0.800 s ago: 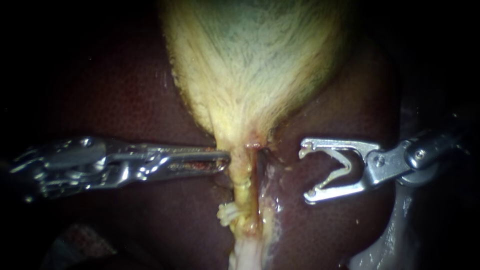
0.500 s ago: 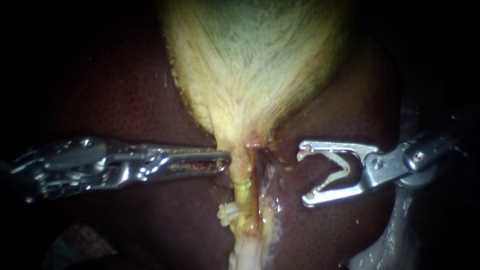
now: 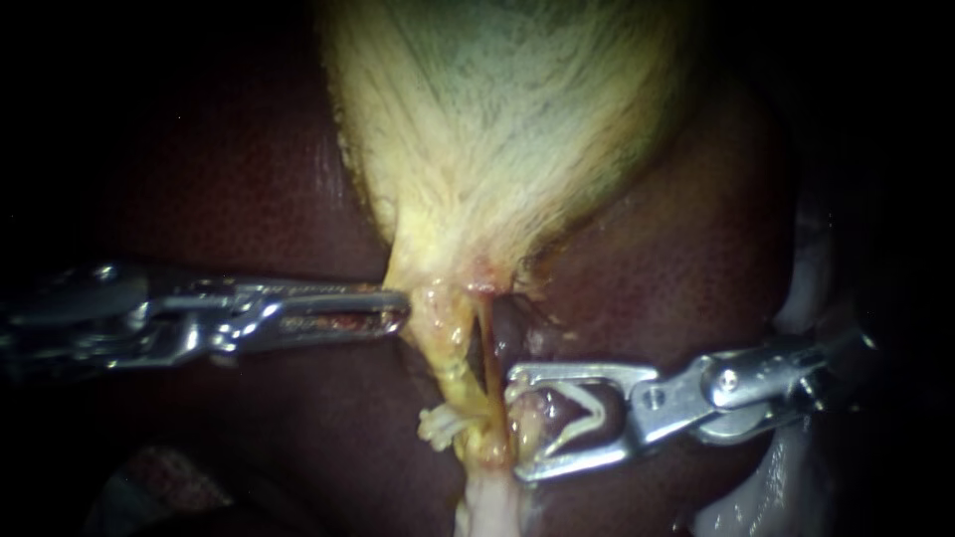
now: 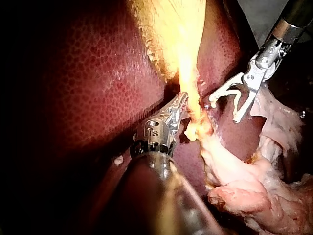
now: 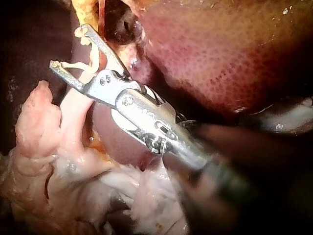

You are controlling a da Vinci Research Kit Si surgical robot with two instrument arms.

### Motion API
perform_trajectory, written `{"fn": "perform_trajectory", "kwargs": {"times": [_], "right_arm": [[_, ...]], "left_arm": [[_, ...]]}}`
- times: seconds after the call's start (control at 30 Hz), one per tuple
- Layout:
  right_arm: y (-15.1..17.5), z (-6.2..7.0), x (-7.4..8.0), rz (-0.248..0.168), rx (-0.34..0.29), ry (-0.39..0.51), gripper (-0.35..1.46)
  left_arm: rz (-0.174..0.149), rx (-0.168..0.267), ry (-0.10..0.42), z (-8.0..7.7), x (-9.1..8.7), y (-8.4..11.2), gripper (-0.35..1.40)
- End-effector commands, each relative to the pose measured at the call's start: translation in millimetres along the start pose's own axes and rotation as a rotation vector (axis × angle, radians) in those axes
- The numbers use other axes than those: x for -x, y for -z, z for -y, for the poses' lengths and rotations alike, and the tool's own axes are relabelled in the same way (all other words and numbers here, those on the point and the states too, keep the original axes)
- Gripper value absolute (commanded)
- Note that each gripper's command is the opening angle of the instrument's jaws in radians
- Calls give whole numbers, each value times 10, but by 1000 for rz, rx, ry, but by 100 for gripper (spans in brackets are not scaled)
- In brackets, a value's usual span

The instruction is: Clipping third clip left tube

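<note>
Endoscope view, centre of frame: shows the left tube [image 3: 460,380] as a yellow strand running top to bottom from the tapering lower end of the gallbladder [image 3: 497,129] across the dark liver [image 3: 249,199], with a dark slit along its right flank and pale set clips [image 3: 438,428] projecting from its lower part toward frame left. Places the left instrument [image 3: 398,310], entering from the left edge at mid-height, with jaws closed on the gallbladder's tapering end just above the tube, apparently holding it taut toward frame left. Places the right instrument [image 3: 517,423], entering from the right edge, lower right of centre, with jaws spread wide and holding a loaded clip [image 3: 589,406], one leg along each jaw. Sets the mouth facing frame left, tips at the tube's right flank, about level with the set clips and the stretch just above them, and the tube's long axis nearly square to that mouth. Reveals pinkish tissue inside the mouth, of uncertain origin: left tube or neighbouring strand right of the slit. Left wrist view: puts those tips just beside the tube, not clearly around it. Suggests, as a judgement, a short advance toward frame left, carrying both clip legs past the tube's far side before closure; warns of catching the neighbouring strand.
</note>
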Motion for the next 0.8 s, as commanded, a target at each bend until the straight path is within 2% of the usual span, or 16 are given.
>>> {"fn": "perform_trajectory", "kwargs": {"times": [0.03, 0.3, 0.5, 0.63, 0.8], "right_arm": [[-3, -4, 2, 2, 2, -5, 59], [-4, -29, 14, -1, 17, -10, 58], [0, -46, 21, 16, 29, -11, 58], [-6, -49, 23, 35, 32, -10, 58], [-24, -40, 21, 36, 31, -4, 58]], "left_arm": [[3, 3, 0, 2, 0, 1, -35], [7, 4, 2, 7, 0, 5, -35], [7, 4, 2, 7, 0, 5, -35], [7, 4, 2, 7, 0, 4, -35], [7, 4, 2, 5, 0, 1, -35]]}}
